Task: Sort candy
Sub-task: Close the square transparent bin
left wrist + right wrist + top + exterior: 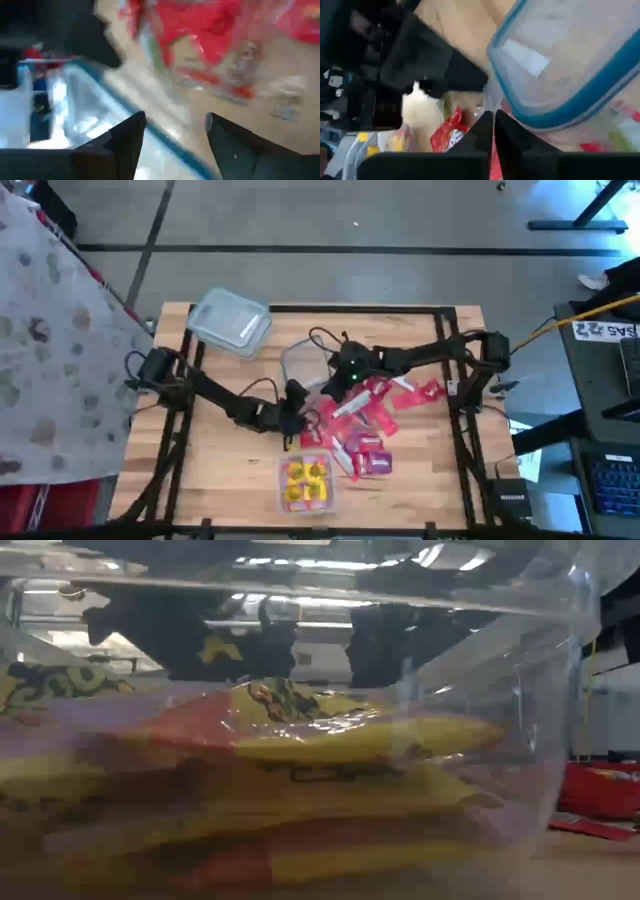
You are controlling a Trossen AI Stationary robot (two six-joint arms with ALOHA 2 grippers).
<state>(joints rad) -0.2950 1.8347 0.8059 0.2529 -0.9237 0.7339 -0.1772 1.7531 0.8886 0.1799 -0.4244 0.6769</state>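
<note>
A heap of red and pink candy packets (365, 420) lies on the wooden counter (230, 460), with a few magenta-purple ones (377, 463) at its near edge. Just beside the heap on that near side stands a clear tub (305, 483) holding yellow candy (304, 476); seen level from the counter, the yellow packets (330, 745) press against its transparent wall. Touching the heap's far side is a second clear tub (303, 361), and well beyond it, toward the counter's far left corner, rests a lidded container with a blue rim (230, 320). The left pincer (293, 417) sits at the heap's left edge with its two fingers (120, 145) spread apart and nothing between them; red packets (200, 30) show ahead of it. The right pincer (335, 385) is over the heap's far side beside the second tub, its fingers (482, 130) pressed together with nothing visibly held.
</note>
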